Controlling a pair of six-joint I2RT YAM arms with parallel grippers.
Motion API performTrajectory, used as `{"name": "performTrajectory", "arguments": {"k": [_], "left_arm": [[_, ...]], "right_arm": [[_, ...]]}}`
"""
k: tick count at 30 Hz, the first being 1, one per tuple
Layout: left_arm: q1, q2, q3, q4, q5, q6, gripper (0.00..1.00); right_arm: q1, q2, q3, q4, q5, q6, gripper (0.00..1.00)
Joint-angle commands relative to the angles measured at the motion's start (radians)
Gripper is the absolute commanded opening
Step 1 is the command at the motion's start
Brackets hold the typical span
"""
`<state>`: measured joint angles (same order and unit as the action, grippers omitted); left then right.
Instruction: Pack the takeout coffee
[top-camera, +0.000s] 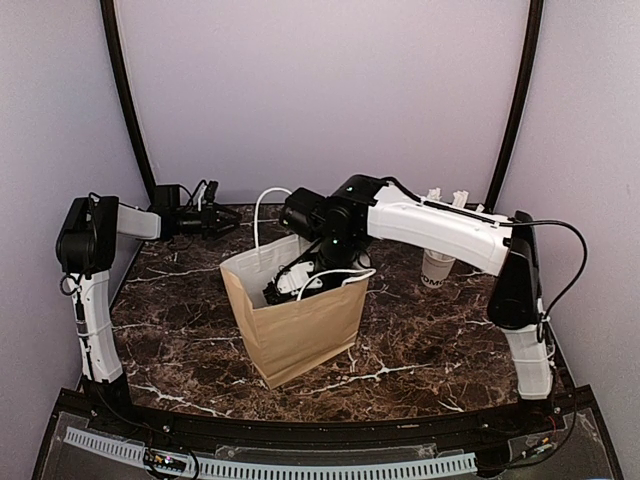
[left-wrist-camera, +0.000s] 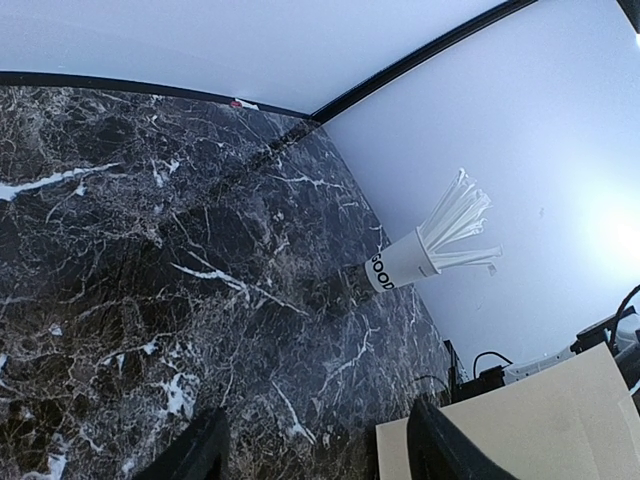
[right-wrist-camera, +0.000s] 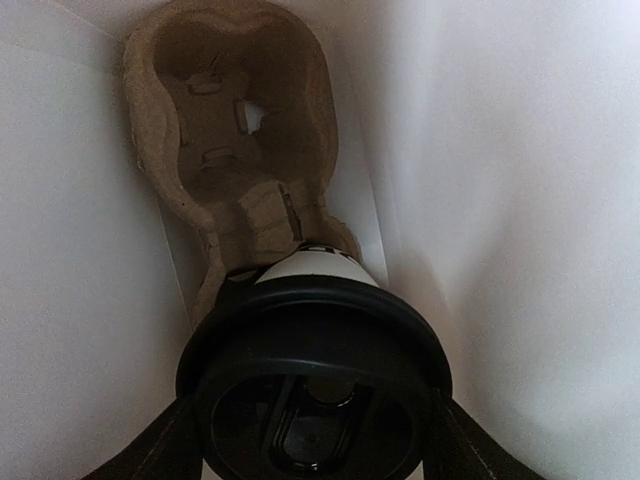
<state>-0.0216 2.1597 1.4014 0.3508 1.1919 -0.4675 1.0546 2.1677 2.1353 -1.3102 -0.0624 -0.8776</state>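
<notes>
The right gripper (right-wrist-camera: 315, 445), inside the paper bag (top-camera: 300, 325), grasps the takeout coffee (right-wrist-camera: 315, 330); a pulp carrier (right-wrist-camera: 235, 110) lies just beyond it. The left gripper (left-wrist-camera: 315, 450) is released.

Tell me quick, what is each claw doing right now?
Left gripper: open, holding nothing.
Right gripper: closed on the takeout coffee, inside the paper bag.
</notes>
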Motion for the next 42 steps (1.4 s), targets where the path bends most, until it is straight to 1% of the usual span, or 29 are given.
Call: {"name": "performTrajectory", "arguments": {"k": [1, 6, 9, 13, 16, 19, 21, 23, 27, 29, 33, 42], "left_arm": [[0.005, -0.069, -0.019, 0.036, 0.024, -0.013, 0.64], [0.005, -0.072, -0.02, 0.045, 0.025, -0.022, 0.64], [0.005, -0.078, -0.023, 0.052, 0.027, -0.024, 0.64], [0.003, -0.086, -0.029, 0.062, 0.029, -0.031, 0.64], [0.003, -0.091, -0.031, 0.07, 0.032, -0.036, 0.64], [0.003, -0.095, -0.032, 0.073, 0.033, -0.041, 0.64], [0.002, -0.099, -0.034, 0.074, 0.034, -0.043, 0.64], [0.002, -0.104, -0.037, 0.077, 0.033, -0.042, 0.64], [-0.001, -0.113, -0.043, 0.077, 0.028, -0.038, 0.64], [-0.001, -0.116, -0.042, 0.072, 0.029, -0.04, 0.63], [-0.003, -0.128, -0.052, 0.071, 0.032, -0.032, 0.63], [-0.024, -0.142, -0.054, -0.017, 0.025, 0.058, 0.63]], "right_arm": [[-0.009, 0.131, -0.079, -0.109, -0.08, 0.015, 0.4], [-0.018, 0.17, -0.06, -0.109, -0.065, 0.011, 0.42], [-0.015, 0.193, -0.033, -0.11, -0.053, 0.022, 0.45], [0.015, 0.185, -0.023, -0.111, 0.017, 0.03, 0.46], [0.042, 0.15, -0.071, -0.111, 0.056, 0.03, 0.45], [0.051, 0.129, -0.118, -0.111, 0.052, 0.03, 0.46], [0.05, 0.135, -0.122, -0.109, 0.058, 0.037, 0.47], [0.046, 0.142, -0.086, -0.11, 0.059, 0.048, 0.5], [0.047, 0.132, 0.029, -0.109, 0.089, 0.054, 0.61], [0.048, 0.118, 0.068, -0.11, 0.109, 0.052, 0.63], [0.047, 0.082, 0.093, -0.108, 0.129, 0.049, 0.67], [0.048, 0.019, 0.127, -0.107, 0.079, 0.074, 0.87]]}}
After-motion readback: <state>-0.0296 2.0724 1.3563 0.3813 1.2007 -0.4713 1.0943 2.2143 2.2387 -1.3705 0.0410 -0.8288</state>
